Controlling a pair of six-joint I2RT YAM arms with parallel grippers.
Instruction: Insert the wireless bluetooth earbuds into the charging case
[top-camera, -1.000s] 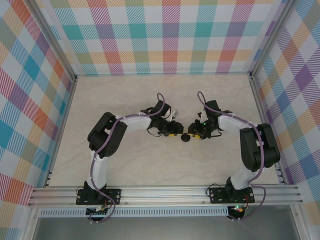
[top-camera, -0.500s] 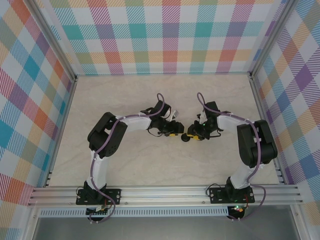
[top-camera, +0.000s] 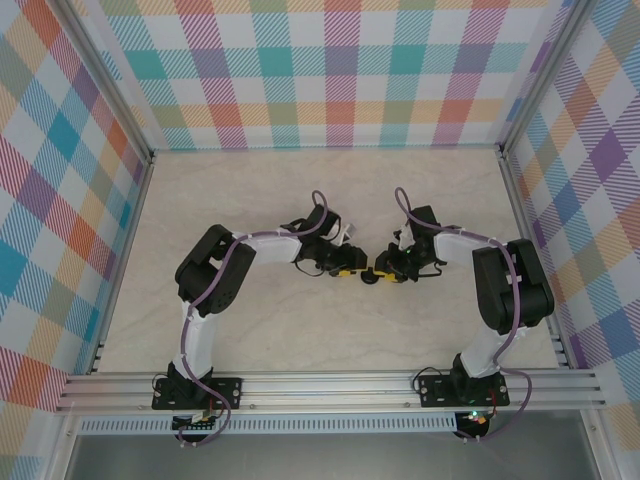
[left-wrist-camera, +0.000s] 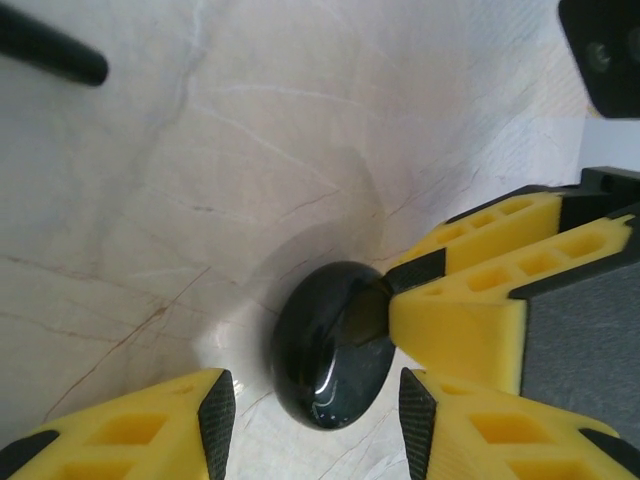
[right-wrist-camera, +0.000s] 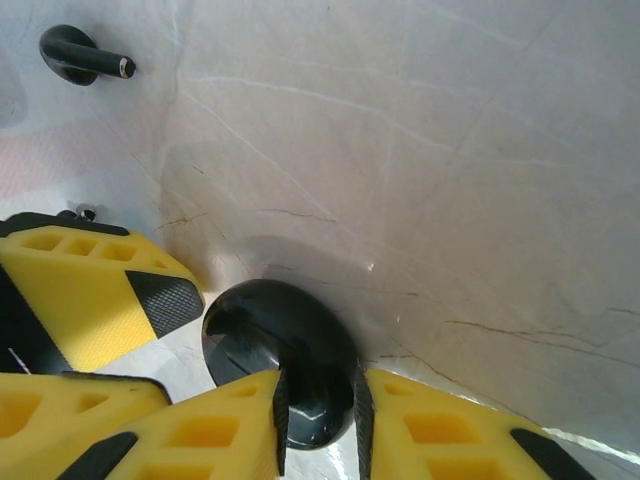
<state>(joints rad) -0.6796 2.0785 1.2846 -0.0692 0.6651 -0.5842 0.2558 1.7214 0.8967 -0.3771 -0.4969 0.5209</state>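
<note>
**One charging case (right-wrist-camera: 270, 330), pinched for loading**

- Charging case: round, glossy black, lying on the table (right-wrist-camera: 450, 150). Whether its lid is open cannot be told.
- Right gripper (right-wrist-camera: 318, 400): pads clamped on the edge of the charging case nearest it, probably to steady it.
- Left gripper (left-wrist-camera: 312, 400): jaws parted, one on each side of the charging case, clasping nothing. It looks placed to brace or take over.
- Black earbud (right-wrist-camera: 72, 52): loose on the table, well ahead of the right gripper's fingertips and off to their left, not yet inserted.

The pale, marble-veined table (top-camera: 300, 330) carries 1 black round case (top-camera: 370, 277) near its middle. 1 black earbud (right-wrist-camera: 80, 55) lies on the bare top, apart from that case.
</note>
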